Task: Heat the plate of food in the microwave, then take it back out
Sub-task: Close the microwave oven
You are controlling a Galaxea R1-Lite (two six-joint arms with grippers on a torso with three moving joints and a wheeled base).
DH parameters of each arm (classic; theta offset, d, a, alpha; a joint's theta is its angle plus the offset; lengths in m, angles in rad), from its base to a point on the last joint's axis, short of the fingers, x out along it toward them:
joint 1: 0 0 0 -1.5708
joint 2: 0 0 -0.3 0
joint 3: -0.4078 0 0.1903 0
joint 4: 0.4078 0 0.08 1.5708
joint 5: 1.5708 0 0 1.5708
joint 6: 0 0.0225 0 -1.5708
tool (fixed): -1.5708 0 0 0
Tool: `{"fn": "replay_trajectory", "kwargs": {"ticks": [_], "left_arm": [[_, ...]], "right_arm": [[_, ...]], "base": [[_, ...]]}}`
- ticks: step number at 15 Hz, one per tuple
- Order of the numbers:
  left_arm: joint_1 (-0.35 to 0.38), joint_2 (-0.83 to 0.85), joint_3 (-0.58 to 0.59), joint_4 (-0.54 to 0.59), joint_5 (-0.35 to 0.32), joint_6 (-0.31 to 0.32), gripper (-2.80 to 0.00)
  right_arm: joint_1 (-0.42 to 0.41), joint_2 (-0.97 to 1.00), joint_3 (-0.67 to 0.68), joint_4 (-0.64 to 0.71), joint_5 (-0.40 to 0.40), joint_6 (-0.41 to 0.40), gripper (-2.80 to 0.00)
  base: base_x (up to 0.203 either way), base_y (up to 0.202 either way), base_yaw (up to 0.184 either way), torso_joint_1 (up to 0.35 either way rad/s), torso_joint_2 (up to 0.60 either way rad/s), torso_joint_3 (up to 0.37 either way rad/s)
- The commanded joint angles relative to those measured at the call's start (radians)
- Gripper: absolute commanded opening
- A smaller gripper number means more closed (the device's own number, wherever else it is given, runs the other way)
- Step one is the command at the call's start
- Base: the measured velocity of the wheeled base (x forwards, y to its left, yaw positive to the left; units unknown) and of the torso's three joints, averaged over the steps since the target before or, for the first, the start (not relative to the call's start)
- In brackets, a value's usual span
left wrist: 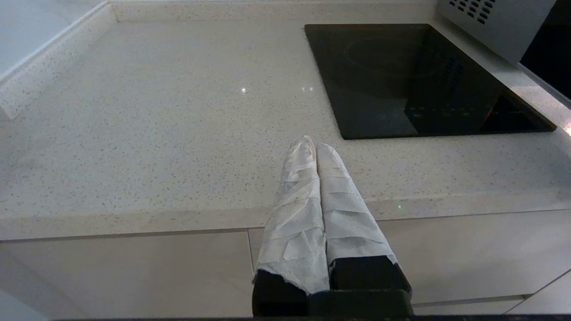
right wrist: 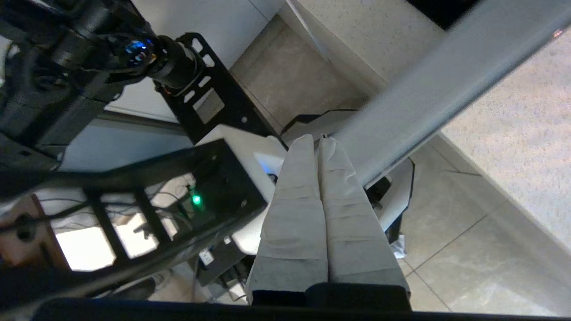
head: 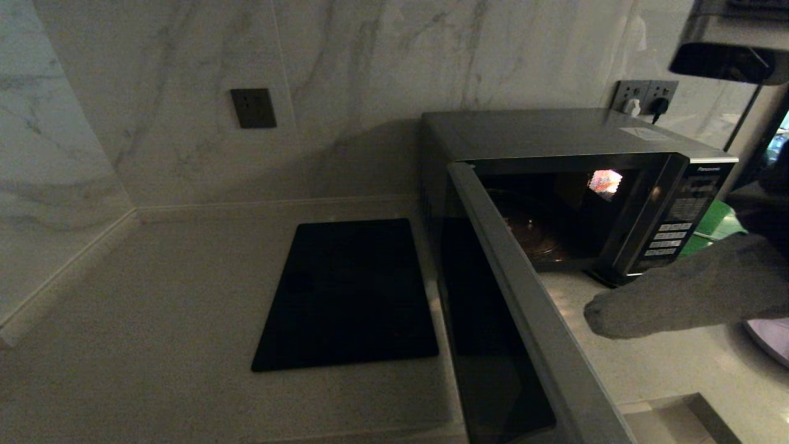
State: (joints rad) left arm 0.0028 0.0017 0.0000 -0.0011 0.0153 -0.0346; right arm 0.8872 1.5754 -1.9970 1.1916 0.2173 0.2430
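Nearest the robot, the left gripper (left wrist: 316, 149) hangs parked off the front edge of the counter (left wrist: 178, 111), its two wrapped fingers pressed together with nothing between them. On the other side, the right gripper (head: 595, 311) reaches in over the counter in front of the microwave (head: 555, 132), just beside the swung-open door (head: 524, 302); its fingers are also pressed flat together and empty, and in the right wrist view the door's silver edge (right wrist: 424, 102) runs close past the fingertips (right wrist: 328, 147), though whether they touch it I cannot tell. Only a sliver of the plate of food (head: 770, 339) shows, at the right edge of the head view on the counter, beneath and behind the right forearm, so it is not yet in the oven; the food itself is out of sight. Farther in, the cavity stands lit and bare except for the glass turntable (head: 533, 234). To the left lies the flat black slab (head: 348, 293), and a green board (head: 718, 222) peeks out beyond the button panel (head: 675, 231). The risk from here seems to be the crowding: a sweep of the arm back toward the plate could knock the door farther or clip the plate's rim and slide it off the counter edge, and a closed hand must spread before any grasp, or it will merely push the plate away.
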Motion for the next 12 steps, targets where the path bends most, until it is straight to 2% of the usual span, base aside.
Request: {"fn": "replay_trajectory", "kwargs": {"ticks": [1,12], "left_arm": [[0.0,0.0,0.0,0.0,0.002,-0.001,-2.8],[0.0,0.0,0.0,0.0,0.001,-0.001,-2.8]], "right_arm": [[0.001,0.069,0.0,-0.018,0.005,0.002,-2.8],[0.012,0.179,0.0,-0.027,0.014,0.009,-2.8]], "base": [[0.0,0.0,0.0,0.0,0.0,0.0],[0.0,0.0,0.0,0.0,0.0,0.0]]}}
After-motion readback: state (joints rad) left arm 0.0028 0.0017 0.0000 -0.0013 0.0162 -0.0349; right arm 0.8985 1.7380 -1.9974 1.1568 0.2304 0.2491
